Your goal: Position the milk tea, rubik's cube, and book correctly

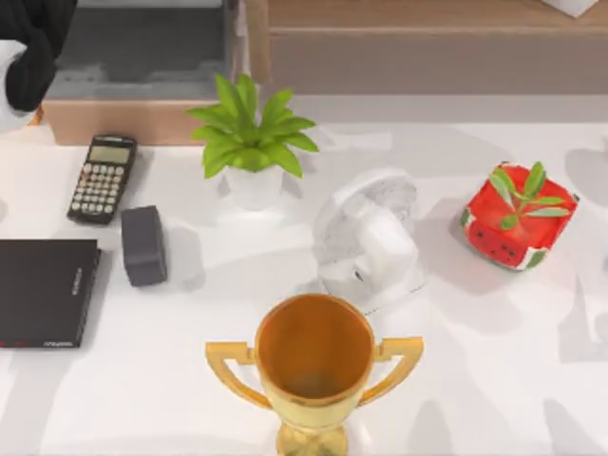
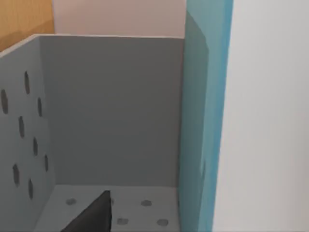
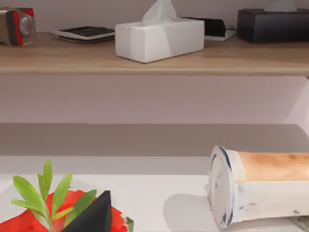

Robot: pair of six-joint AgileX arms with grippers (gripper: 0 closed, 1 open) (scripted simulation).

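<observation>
Book (image 2: 205,116) standing upright along grey bin wall (image 2: 116,111), right beside left gripper (image 2: 91,217) hovering inside, grip state unclear; milk tea (image 3: 260,186) lying sideways near right gripper (image 3: 94,215).

White table and wooden shelf, with what rested on them

The white table (image 1: 494,361) carried a calculator (image 1: 102,178), a dark grey box (image 1: 143,245) just beside it, and a flat black notebook (image 1: 46,292) at the left edge; a leafy plant in a white pot (image 1: 252,142) stood near the middle back, a white marbled object (image 1: 369,239) right of it, a gold trophy (image 1: 313,366) at the front, and a watermelon-patterned planter (image 1: 518,217) to the right. In the right wrist view a cup of milk tea (image 3: 258,186) lay on its side on the table. The wooden shelf (image 3: 96,60) above held a white tissue box (image 3: 159,37), another calculator (image 3: 84,32) and a black box (image 3: 273,24).
</observation>
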